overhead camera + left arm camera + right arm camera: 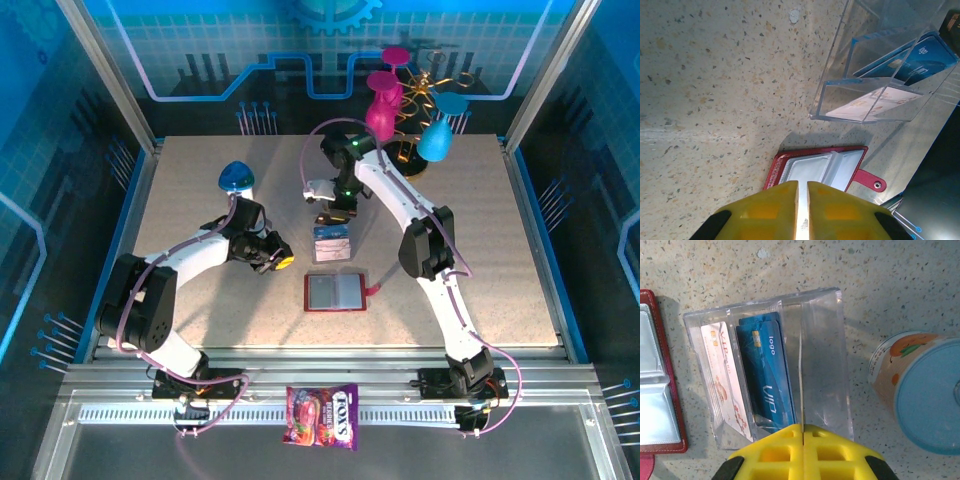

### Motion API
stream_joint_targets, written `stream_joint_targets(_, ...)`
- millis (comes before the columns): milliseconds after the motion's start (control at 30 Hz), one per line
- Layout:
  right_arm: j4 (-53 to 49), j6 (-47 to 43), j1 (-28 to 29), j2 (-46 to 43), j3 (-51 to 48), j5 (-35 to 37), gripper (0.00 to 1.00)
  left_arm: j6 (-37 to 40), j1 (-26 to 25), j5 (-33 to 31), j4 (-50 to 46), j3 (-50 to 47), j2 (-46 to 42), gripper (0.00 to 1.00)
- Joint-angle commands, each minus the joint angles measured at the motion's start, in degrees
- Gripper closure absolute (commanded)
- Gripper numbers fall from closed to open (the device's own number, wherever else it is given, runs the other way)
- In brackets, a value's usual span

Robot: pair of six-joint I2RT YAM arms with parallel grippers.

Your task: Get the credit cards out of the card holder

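Note:
The red card holder (335, 292) lies open and flat, its grey see-through pockets (810, 170) facing up and its snap tab (871, 181) to one side. Just behind it, a clear box (332, 243) holds credit cards: blue ones (762, 370) and a white one (722, 375). My right gripper (802, 426) is shut on a thin credit card (800, 380), seen edge-on above the box's free slot. My left gripper (802, 184) hovers near the holder's far left corner. Its fingers are almost together, and I see nothing gripped between them.
A cup with a blue lid and orange print (925, 390) stands right beside the clear box (822, 350). A blue dome (236, 177) sits at the back left, and pink and teal ornaments (400, 110) at the back. A candy packet (322, 415) lies on the front rail.

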Motion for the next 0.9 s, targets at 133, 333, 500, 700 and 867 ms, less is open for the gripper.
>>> stream_joint_targets(133, -3.68, -0.55, -0.77, 0.56, -1.02, 0.75, 1.0, -0.45, 0.65, 0.0, -0.48, -0.23, -0.32, 0.87)
stream_joint_targets(333, -3.14, -0.8, -0.71, 0.99, -1.4, -0.2, 0.98, -0.49, 0.65, 0.07, -0.58, -0.34, -0.57, 0.86)
stream_joint_targets(500, -1.31, -0.38, -0.58, 1.07, -1.15, 0.96, 0.78, -0.45, 0.63, -0.18, -0.91, -0.47, -1.2, 0.87)
stream_joint_targets(700, 2.27, 0.77, -1.02, -1.08, -2.28, 3.08, 0.74, -0.74, 0.65, 0.01, -0.63, -0.49, -1.03, 0.87)
stream_joint_targets(867, 1.64, 1.15, -1.19, -2.13, -2.88, 2.22, 0.74, -0.53, 0.65, 0.21, -0.65, -0.23, -0.72, 0.87)
